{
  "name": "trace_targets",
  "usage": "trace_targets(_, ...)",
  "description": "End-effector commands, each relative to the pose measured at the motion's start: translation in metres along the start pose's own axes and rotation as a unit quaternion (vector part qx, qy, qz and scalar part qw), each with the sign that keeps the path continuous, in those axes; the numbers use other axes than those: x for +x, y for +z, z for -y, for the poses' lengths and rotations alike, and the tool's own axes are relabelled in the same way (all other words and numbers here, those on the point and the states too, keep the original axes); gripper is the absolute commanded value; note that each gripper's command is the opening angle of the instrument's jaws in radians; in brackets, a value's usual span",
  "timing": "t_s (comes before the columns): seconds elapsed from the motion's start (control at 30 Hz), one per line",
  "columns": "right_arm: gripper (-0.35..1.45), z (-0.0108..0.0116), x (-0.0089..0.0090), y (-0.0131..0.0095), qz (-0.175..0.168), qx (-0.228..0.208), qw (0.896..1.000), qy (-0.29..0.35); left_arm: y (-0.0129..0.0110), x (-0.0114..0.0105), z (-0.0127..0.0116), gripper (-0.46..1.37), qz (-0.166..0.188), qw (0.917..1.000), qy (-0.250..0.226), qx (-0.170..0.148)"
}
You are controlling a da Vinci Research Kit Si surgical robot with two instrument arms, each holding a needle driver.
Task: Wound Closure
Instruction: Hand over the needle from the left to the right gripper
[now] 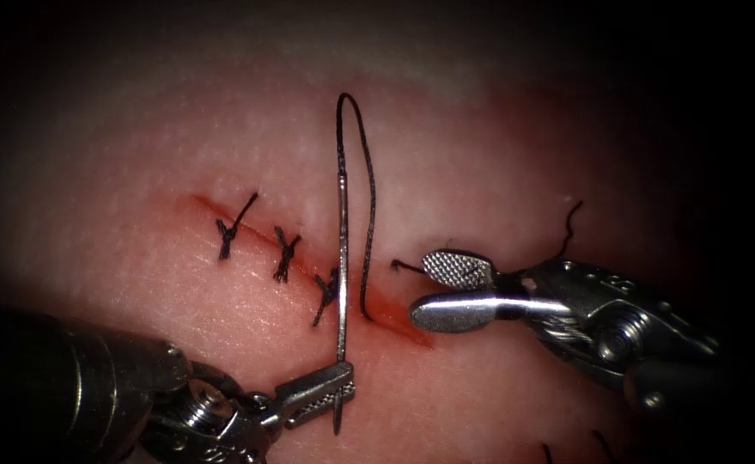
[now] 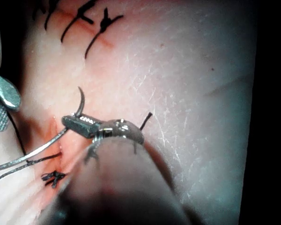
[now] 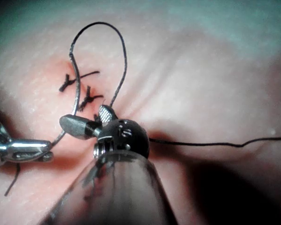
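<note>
Endoscope view: left tool (image 1: 321, 393) grips needle (image 1: 342, 258) near its tip, clear of tissue (image 1: 514, 155); right tool (image 1: 446, 290) gapes, empty; no lettering legible.

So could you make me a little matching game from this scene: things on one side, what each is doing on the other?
Things:
1. left tool
2. right tool
3. needle
4. finished stitches

States:
A. jaws open, holding nothing
B. tied across the cut
C. jaws shut on the needle near its tip
D. out of the tissue, thread trailing from its end

Pairs: 1-C, 2-A, 3-D, 4-B
</note>
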Motion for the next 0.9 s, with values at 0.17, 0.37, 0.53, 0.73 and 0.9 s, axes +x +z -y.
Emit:
trace_targets(0.17, 0.83, -0.0005, 0.0003, 0.0008, 0.0, 0.002, 1.0, 0.025, 0.0002, 0.0002, -0.0001, -0.35, -0.004, 0.9999, 0.01, -0.005)
trace_targets(0.37, 0.81, -0.001, 0.0006, 0.0021, -0.001, 0.004, 1.0, 0.027, 0.0002, 0.0003, -0.0001, -0.35, -0.007, 0.9998, 0.015, -0.005)
trace_targets(0.53, 0.79, -0.0014, 0.0003, 0.0036, 0.006, 0.009, 1.0, 0.03, 0.0, 0.0005, -0.0001, -0.35, -0.008, 0.9998, 0.018, -0.005)
trace_targets(0.73, 0.8, -0.0017, -0.0004, 0.0051, 0.007, 0.009, 1.0, 0.026, -0.0001, 0.0008, 0.0003, -0.35, -0.011, 0.9997, 0.022, -0.006)
trace_targets(0.9, 0.7, -0.0014, -0.0004, 0.0056, 0.008, 0.012, 1.0, 0.026, -0.0001, 0.0009, 0.0004, -0.35, -0.012, 0.9997, 0.021, -0.007)
